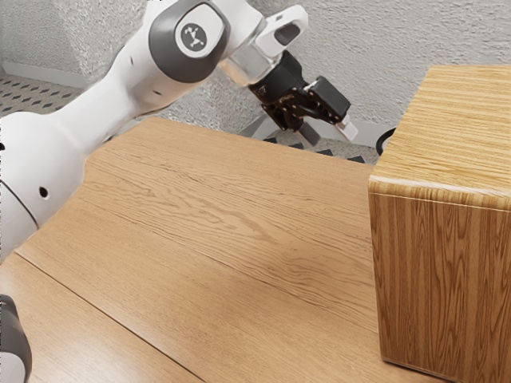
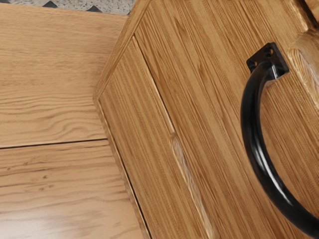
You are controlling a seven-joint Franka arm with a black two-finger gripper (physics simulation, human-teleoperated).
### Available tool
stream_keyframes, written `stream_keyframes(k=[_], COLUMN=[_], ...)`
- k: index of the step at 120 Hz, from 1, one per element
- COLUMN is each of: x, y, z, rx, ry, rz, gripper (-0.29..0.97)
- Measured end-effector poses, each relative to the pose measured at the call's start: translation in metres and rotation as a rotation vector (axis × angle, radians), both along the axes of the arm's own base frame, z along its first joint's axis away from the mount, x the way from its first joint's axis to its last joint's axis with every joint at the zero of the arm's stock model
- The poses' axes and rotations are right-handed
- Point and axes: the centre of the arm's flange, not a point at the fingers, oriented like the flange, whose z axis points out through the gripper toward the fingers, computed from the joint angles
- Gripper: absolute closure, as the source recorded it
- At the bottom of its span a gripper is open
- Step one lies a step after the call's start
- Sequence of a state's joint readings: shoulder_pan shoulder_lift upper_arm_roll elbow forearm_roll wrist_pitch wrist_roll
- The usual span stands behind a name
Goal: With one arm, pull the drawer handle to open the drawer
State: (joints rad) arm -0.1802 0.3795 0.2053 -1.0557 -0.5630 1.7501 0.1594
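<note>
Broadly, a wooden table (image 1: 200, 239) spans the scene. A wood-grain cabinet (image 1: 447, 207) stands on it at the exterior view's right, near the front edge. The white arm (image 1: 120, 88) comes in from the exterior view's left and reaches over the far side of the table. Its black gripper (image 1: 330, 132) hangs in the air with its fingers spread and nothing between them. In the wrist view, the drawer front (image 2: 199, 99) carries a curved black handle (image 2: 249, 134), bolted on at a small black plate.
</note>
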Motion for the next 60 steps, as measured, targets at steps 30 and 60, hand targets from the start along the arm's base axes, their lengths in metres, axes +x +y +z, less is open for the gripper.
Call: stream_keyframes(k=[30, 60], x=[0.001, 0.006], y=[-0.016, -0.020], z=[-0.001, -0.010], rx=[-0.062, -0.074], ry=[-0.007, 0.000], rz=[-0.032, -0.039], gripper=[0.00, 0.00])
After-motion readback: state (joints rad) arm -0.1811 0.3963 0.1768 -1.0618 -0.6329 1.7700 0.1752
